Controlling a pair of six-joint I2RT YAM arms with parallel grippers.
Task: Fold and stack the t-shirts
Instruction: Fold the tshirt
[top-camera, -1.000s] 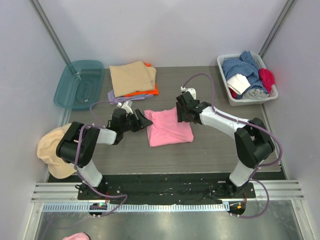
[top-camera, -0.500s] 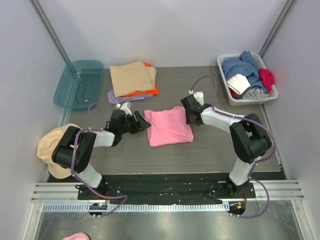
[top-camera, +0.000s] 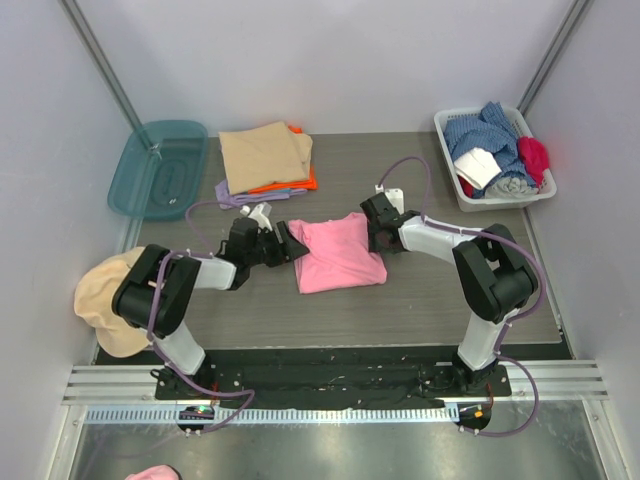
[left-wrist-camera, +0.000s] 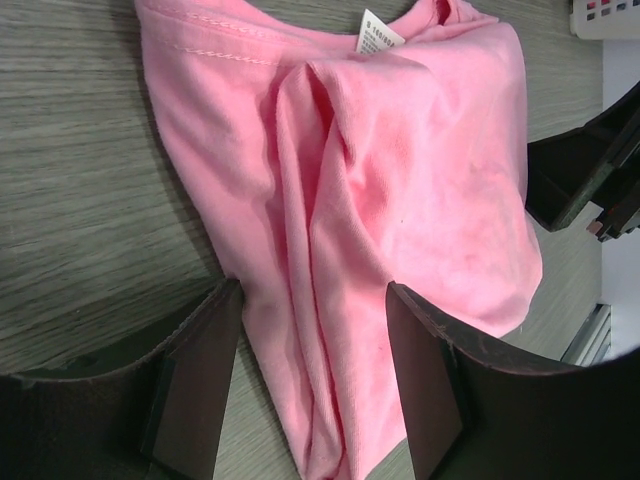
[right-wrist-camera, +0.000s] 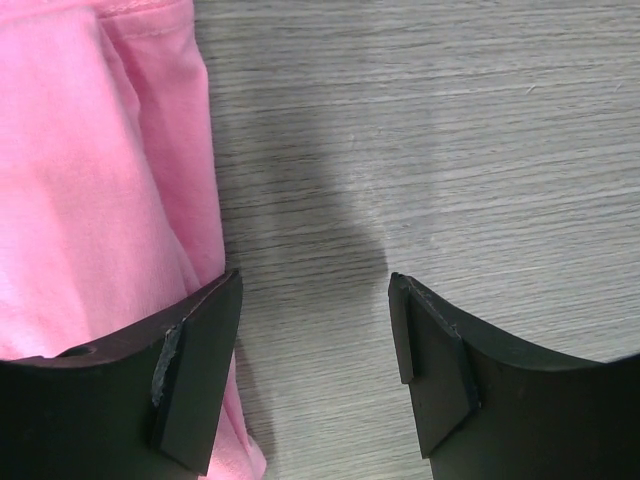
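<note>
Your pink t-shirt (top-camera: 338, 255) lies folded on the bench (top-camera: 430, 300). Your left tool (left-wrist-camera: 310, 300) is open at the shirt's left edge, with the cloth between its jaws but not pinched. Your right tool (right-wrist-camera: 315, 290) is open and holds nothing, at the shirt's right edge. The stack (top-camera: 265, 160) of tan, orange and lilac shirts sits behind the pink t-shirt, to its left.

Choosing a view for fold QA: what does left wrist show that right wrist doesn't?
Only left wrist: most of the pink t-shirt, its white neck label and a lengthwise crease, with the left hand open astride the near edge. Only right wrist: the right hand open over bare table, shirt edge by one finger. Both: the pink t-shirt and the grey wood-grain table.
</note>
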